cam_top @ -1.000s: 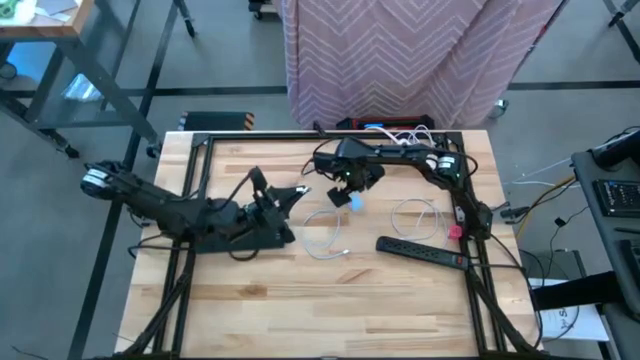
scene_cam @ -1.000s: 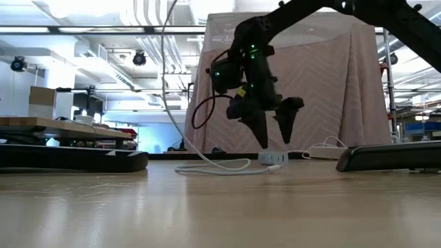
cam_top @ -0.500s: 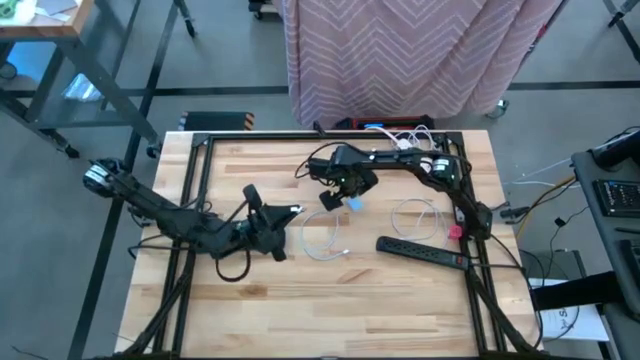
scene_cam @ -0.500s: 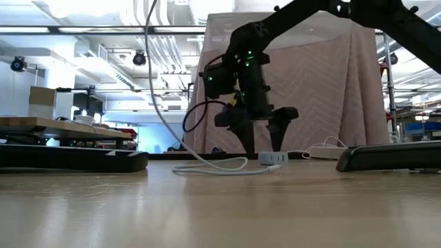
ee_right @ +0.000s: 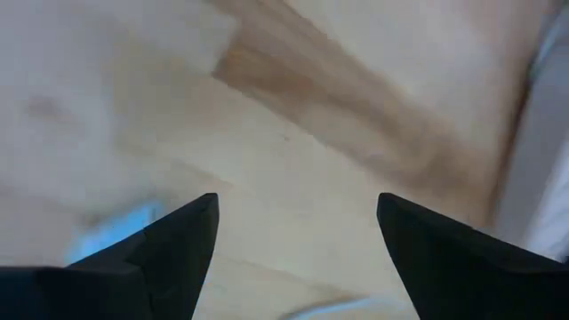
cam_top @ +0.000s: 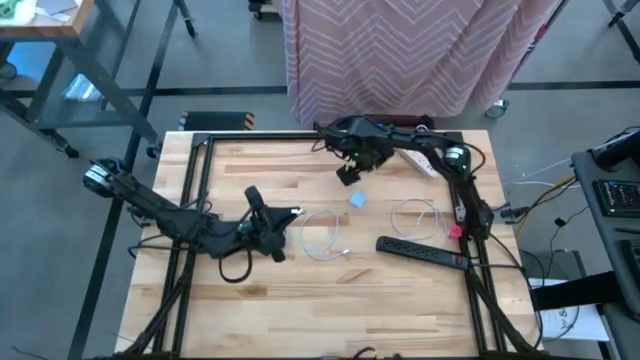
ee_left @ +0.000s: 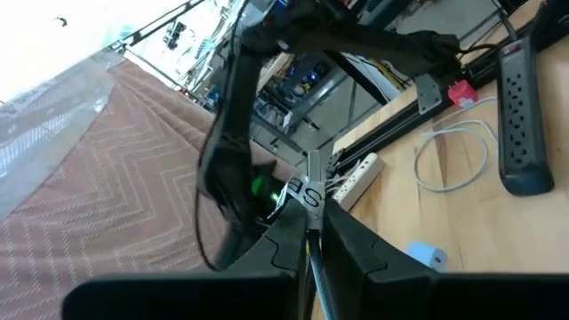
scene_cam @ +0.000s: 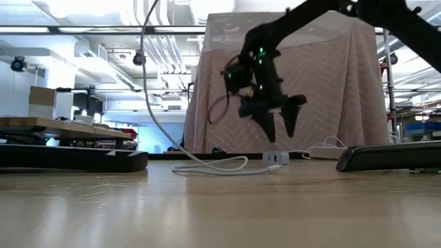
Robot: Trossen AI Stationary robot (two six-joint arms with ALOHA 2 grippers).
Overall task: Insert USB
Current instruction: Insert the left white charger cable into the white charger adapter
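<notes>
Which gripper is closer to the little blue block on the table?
Right. The right gripper hangs open just behind the blue block; the left gripper, shut on a white cable, sits farther off.

A pink chevron curtain hangs over grey floor.

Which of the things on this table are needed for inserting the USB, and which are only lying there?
For the job: USB cable, held by the left gripper; small blue charger; right gripper, open and empty.
Lying about: black power strip; coiled white cable.
</notes>
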